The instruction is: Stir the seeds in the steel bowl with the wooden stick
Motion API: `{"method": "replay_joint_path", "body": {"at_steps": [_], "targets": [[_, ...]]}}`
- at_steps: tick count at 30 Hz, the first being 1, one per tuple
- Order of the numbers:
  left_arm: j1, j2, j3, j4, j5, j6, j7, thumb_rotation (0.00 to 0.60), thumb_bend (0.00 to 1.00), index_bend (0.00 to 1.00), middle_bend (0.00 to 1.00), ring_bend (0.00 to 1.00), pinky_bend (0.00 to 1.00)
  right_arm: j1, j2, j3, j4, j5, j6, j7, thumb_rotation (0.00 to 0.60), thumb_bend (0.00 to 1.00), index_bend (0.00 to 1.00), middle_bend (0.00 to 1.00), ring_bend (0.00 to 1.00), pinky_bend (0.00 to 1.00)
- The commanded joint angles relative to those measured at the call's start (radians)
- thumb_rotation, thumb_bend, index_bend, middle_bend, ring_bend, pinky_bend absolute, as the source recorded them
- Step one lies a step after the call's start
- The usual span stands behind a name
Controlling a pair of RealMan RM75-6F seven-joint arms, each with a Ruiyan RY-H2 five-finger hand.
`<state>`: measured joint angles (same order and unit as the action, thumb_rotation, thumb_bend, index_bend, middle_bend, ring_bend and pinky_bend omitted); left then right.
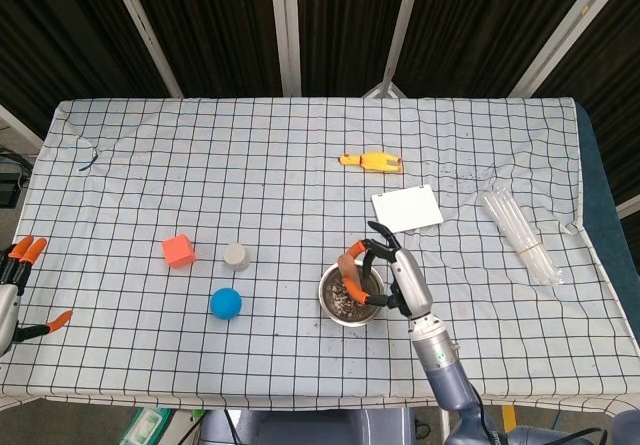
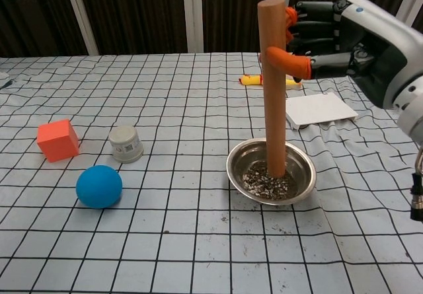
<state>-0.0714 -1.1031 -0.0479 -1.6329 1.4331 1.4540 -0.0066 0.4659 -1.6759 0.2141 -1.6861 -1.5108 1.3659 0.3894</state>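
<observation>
Stirring under way, right hand (image 2: 344, 39) pinching wooden stick (image 2: 273, 89) upright
Stick tip sits among seeds (image 2: 268, 182) in steel bowl (image 2: 271, 171), near-right on worktop (image 2: 198, 241); left hand (image 1: 15, 290) idle, fingers spread; more stirring likely left

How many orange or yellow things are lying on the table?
2: an orange cube near the left side, and a yellow rubber chicken behind the white card.

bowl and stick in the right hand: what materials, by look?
Bowl: polished metal, likely steel; shiny reflective rim. Stick, held by the right hand: looks like smooth matte brown wood, though no grain shows.
</observation>
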Motion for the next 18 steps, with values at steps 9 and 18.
{"method": "replay_joint_path", "body": {"at_steps": [9,18], "targets": [[0.001,0.0,0.0,-0.002,0.0,0.0,-0.005,0.6,0.0,0.0,0.0,0.0,0.0,-0.011,-0.058,0.008,0.067,0.015,0.036,0.034,0.6,0.49,0.78,0.63,0.67,0.12],[-0.001,0.003,0.0,0.0,-0.003,-0.007,-0.014,0.6,0.0,0.0,0.0,0.0,0.0,-0.02,-0.125,-0.002,0.168,0.016,0.056,0.087,0.6,0.49,0.78,0.63,0.67,0.12]]}}
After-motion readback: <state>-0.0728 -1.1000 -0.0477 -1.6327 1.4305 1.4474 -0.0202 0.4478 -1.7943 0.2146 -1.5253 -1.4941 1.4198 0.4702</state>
